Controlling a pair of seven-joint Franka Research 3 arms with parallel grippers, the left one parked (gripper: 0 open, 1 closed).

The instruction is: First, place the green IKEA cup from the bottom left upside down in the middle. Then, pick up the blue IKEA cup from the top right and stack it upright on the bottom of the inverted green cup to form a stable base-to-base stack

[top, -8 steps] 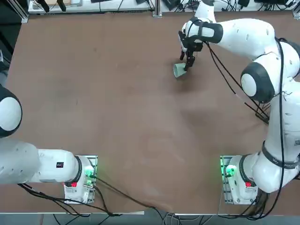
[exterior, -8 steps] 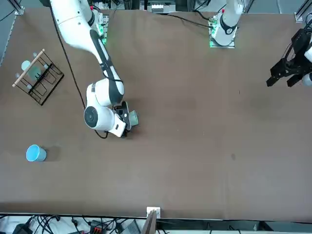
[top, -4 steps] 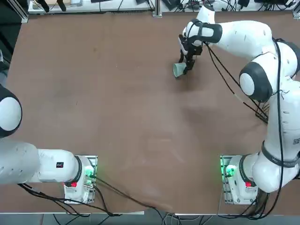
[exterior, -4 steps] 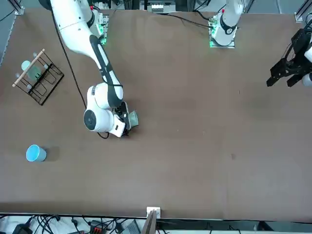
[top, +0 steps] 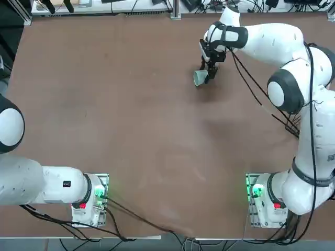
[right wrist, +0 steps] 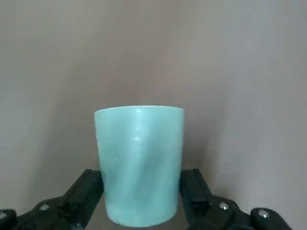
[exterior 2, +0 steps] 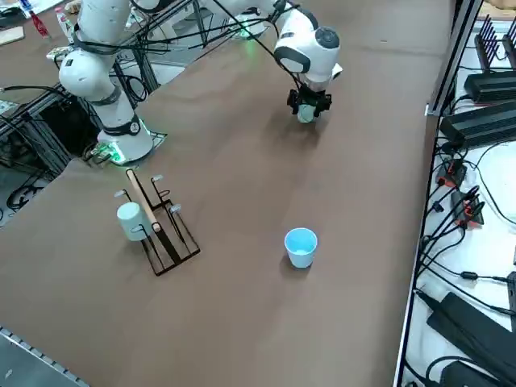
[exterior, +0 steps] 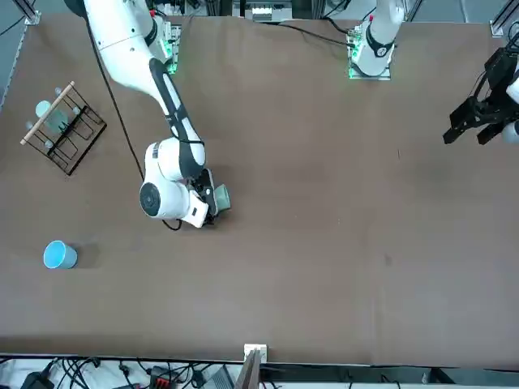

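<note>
A brown desk (exterior: 324,243) is seen. A black wire rack (exterior: 65,130) with a wooden bar is set near the desk's 9 o'clock edge in the front view; a pale cup (exterior 2: 129,219) is hung on it.

The small pale mint-green tapered plastic cup (top: 199,78) is lying on its side in the upper right-centre of the top view; the small sky-blue tapered plastic cup (exterior 2: 301,246) is standing upright, mouth up, at lower centre of the right side view.

Cups: three. One green IKEA cup (right wrist: 139,165), one blue IKEA cup (exterior 2: 301,247), one pale cup (exterior 2: 130,219) on the single wire rack (exterior 2: 165,234).
</note>
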